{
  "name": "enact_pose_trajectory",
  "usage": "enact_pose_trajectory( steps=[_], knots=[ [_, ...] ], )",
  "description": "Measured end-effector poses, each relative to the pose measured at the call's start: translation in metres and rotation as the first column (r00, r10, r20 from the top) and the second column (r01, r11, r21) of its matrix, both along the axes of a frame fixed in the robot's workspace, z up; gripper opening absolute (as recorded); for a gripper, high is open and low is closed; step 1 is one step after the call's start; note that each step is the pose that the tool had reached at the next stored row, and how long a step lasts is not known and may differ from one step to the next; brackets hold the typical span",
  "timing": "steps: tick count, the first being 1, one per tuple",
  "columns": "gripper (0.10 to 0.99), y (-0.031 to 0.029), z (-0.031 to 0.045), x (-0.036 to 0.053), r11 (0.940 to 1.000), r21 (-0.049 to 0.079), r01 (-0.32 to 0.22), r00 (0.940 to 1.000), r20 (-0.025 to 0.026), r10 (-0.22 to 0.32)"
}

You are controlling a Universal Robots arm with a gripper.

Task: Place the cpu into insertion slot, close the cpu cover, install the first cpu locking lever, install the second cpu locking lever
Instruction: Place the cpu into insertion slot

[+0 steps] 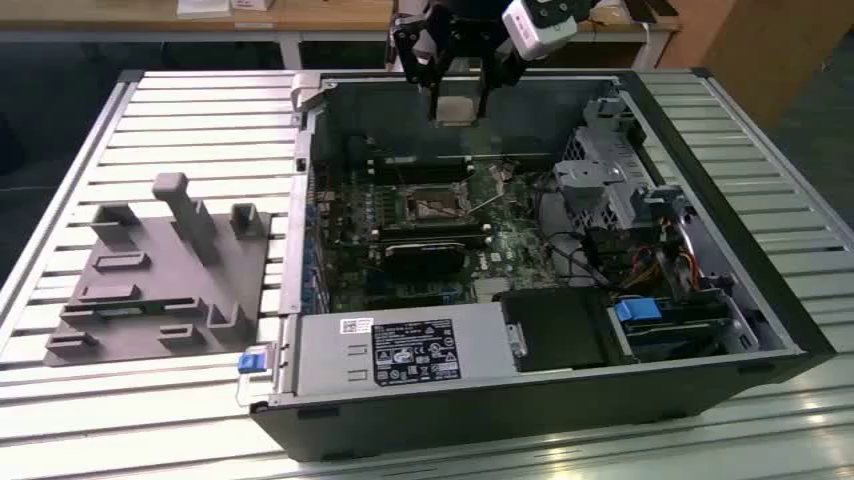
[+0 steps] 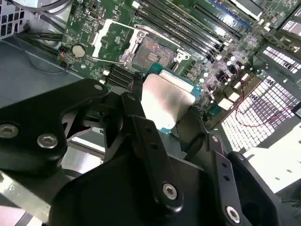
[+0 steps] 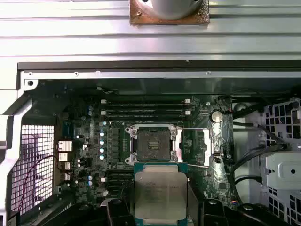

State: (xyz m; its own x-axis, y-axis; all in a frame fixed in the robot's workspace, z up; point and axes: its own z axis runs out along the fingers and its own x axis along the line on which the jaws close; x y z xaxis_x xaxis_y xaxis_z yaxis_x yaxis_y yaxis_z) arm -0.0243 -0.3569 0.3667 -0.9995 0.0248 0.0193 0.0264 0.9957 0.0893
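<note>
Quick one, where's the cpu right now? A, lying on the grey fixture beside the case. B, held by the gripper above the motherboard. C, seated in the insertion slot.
B: the cpu is clamped in the gripper, and in the first wrist view the insertion slot beyond it lies bare.

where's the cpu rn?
In the exterior view the cpu is held in the gripper, up near the computer case's far wall, above the empty insertion slot.
</note>
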Motion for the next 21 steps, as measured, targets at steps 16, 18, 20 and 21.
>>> enact_pose_trajectory(
  steps=[16,18,20,21],
  knots=[
    [0.537,0.0000,-0.0001,0.0000,0.9994,0.000,0.035,0.9994,0.0000,-0.035],
    [0.537,0.0000,-0.0001,0.0000,0.9989,0.000,0.047,0.9989,0.0000,-0.047],
    [0.537,0.0000,-0.0002,0.0000,0.9982,0.000,0.061,0.9982,0.0000,-0.061],
    [0.537,0.0000,-0.0002,0.0000,0.9977,0.000,0.068,0.9977,-0.0001,-0.068]
  ],
)
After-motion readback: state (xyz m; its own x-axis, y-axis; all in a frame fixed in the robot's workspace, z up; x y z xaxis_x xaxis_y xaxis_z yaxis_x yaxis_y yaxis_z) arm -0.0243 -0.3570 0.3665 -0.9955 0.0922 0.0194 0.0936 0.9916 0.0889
